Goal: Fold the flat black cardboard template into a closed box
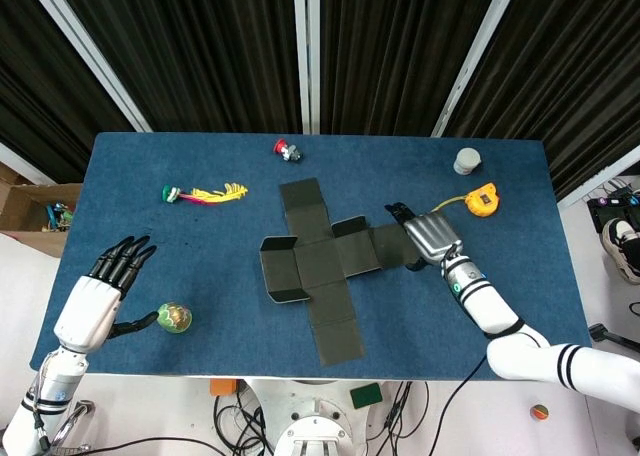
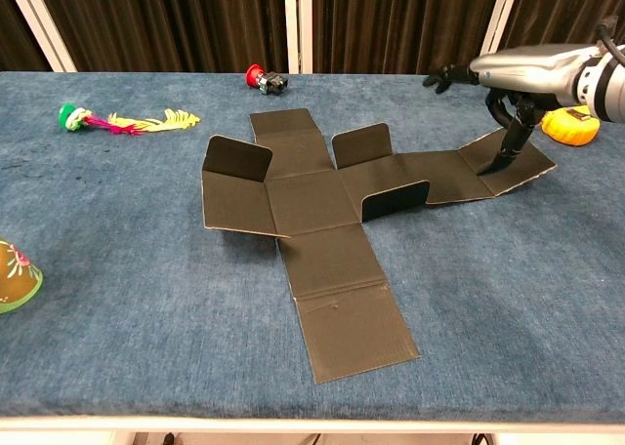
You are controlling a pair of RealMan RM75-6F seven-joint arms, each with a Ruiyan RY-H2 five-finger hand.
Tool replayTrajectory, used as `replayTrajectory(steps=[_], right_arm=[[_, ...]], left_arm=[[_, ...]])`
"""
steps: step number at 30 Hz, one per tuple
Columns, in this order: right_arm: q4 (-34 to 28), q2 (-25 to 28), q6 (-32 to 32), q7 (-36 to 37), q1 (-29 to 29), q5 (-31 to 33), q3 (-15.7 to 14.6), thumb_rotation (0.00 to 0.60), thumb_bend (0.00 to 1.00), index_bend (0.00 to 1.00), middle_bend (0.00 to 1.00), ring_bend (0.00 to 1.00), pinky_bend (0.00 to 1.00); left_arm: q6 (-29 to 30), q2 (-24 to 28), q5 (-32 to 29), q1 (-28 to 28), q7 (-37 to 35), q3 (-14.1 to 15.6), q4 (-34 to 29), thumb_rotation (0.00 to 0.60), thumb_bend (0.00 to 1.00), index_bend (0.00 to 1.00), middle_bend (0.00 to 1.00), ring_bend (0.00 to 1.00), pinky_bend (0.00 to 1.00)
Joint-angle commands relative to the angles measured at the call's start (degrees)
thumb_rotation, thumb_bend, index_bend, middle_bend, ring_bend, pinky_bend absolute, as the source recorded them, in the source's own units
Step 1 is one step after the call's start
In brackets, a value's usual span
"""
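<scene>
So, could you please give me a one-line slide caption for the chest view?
Right hand pressing one digit onto the far right panel of the unfolded black cardboard template on the blue table.

Template [image 1: 318,266] mid-table, right hand [image 1: 430,238] over its right flap, left hand [image 1: 92,301] far left — egg [image 1: 175,318] beside it

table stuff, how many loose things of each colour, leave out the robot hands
black: 1, the cardboard template
red: 1, the small red-capped item
yellow and pink: 1, the feathery toy
green: 1, the painted egg-shaped thing
grey: 1, the small cup
yellow-orange: 1, the tape measure
total: 6
</scene>
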Motion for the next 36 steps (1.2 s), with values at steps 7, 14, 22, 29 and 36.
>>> replayTrajectory(steps=[7,14,22,29,36], right_arm=[[3.19,-1.29,-13.32,-7.54,15.1,26.19,-3.81,0.6,0.09,0.0,0.05,0.68,1.0],[6.63,-3.88,-13.8,-8.72,21.26,33.05,-8.77,0.6,0.13,0.0,0.05,0.68,1.0],[9.88,-7.43,-11.08,-8.5,23.42,35.57,-11.87,0.6,0.13,0.0,0.05,0.68,1.0],[10.76,-9.91,-7.38,-8.69,22.97,33.99,-12.5,0.6,0.13,0.0,0.06,0.68,1.0],[10.86,-10.65,-7.15,-8.99,22.85,34.02,-12.66,0.6,0.13,0.0,0.07,0.68,1.0]], left_arm=[[-0.3,-0.33,-0.48,0.14,-0.63,0.26,0.85,0.6,0.02,0.07,0.04,0.01,0.16],[-0.23,-0.46,-0.59,0.15,-0.94,0.23,1.19,0.6,0.02,0.07,0.04,0.01,0.16],[-0.32,-0.76,-0.94,0.22,-1.67,0.28,1.94,0.6,0.02,0.07,0.04,0.01,0.16],[-0.35,-1.0,-1.12,0.23,-2.31,0.33,2.52,0.6,0.02,0.07,0.04,0.01,0.16],[-0.3,-1.27,-1.22,0.29,-2.94,0.43,3.17,0.6,0.02,0.07,0.04,0.01,0.16]])
